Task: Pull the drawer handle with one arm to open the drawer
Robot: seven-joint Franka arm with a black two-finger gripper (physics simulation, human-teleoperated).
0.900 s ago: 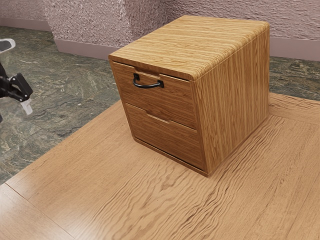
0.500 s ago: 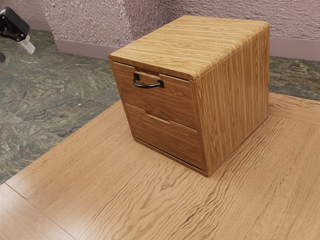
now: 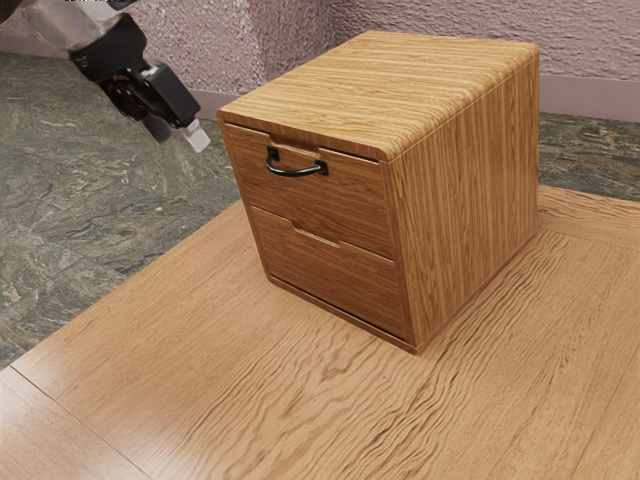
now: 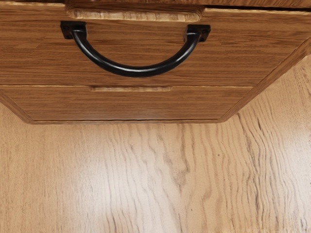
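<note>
A wooden cabinet (image 3: 440, 150) with two drawers stands on the table. The upper drawer (image 3: 340, 205) carries a black curved handle (image 3: 295, 166) and sits flush with the cabinet front. My black gripper (image 3: 178, 133) hangs in the air off the exterior view's left of the cabinet, about level with the handle and apart from it. Its fingers stand open with nothing between them. In the wrist view the handle (image 4: 136, 68) faces the hand straight on, with the lower drawer (image 4: 131, 102) beneath it.
The wooden table (image 3: 300, 400) stretches out in front of the cabinet. Beyond its edge, at the exterior view's left, lies a dark stone floor (image 3: 90, 210). A rough pinkish wall (image 3: 220, 40) stands behind.
My gripper has risen from the exterior view's left edge and swung right toward the cabinet front. The drawer and handle have not moved.
</note>
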